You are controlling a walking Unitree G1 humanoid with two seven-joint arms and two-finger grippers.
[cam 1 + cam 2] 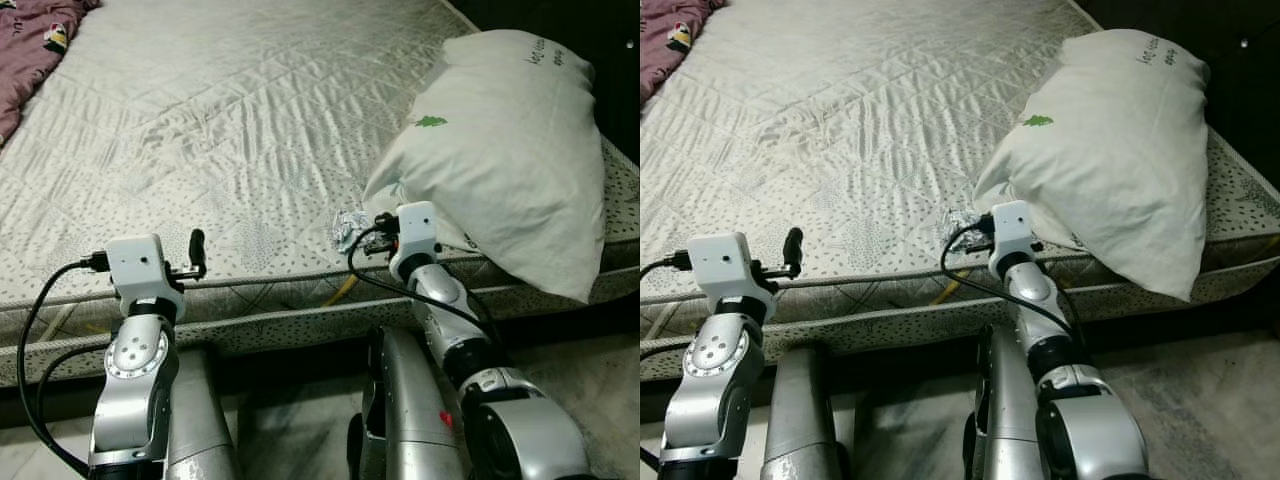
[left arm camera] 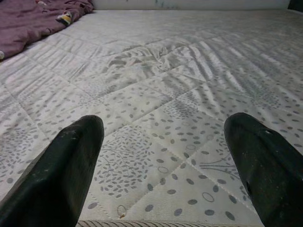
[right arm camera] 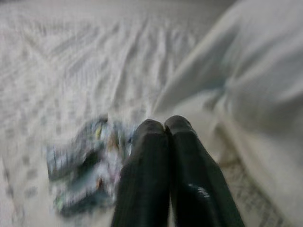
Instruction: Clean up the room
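right gripper is pressed narrow, holding nothing, just beside the wrapper at the mattress edge. left gripper is spread wide over the mattress. advice: open the right gripper, shift toward 9 o'clock, straddle the wrapper. pillow at 2 o'clock carries print too small to read.
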